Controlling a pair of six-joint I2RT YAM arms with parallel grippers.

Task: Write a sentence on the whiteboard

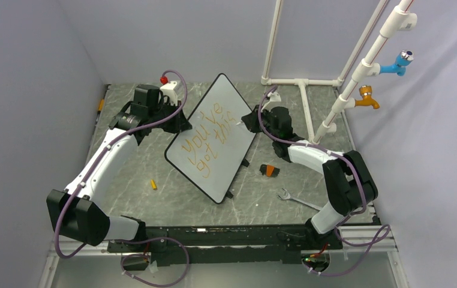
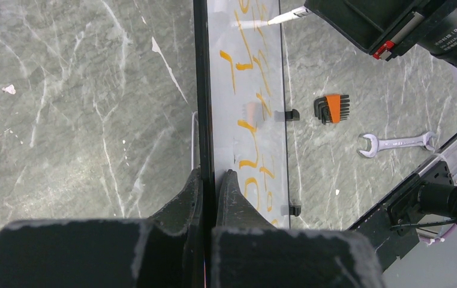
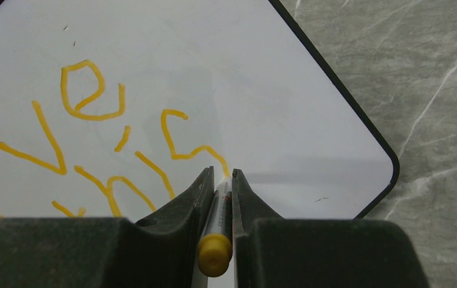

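Two fingers of your right gripper [image 3: 222, 175] are pinched tight on a marker [image 3: 215, 252], whose yellow-orange end cap pokes back toward the wrist camera while its tip is hidden between the fingertips, right at the tail of the last "s". From your left wrist view you can see that pale tip meeting the white face of the board. Your left gripper [image 2: 213, 175] is closed on the thin black rim of the whiteboard [image 1: 227, 99], one finger on either side of its edge. The board sits corner-on between your two arms on the grey marbled table [image 1: 142, 162], with small black clips showing along its lower-right edge. The sentence [image 1: 209, 139] runs across it in orange handwriting on two lines and reads "You've" above "got this". On the black housing of your right arm you can read the label "DAMIAO" [image 2: 452, 23]; the smaller print beneath it is too fine to make out. Farther out on the table lie an orange-and-black hex key set [image 2: 331, 108] and, near it, a silver wrench [image 2: 397, 143].
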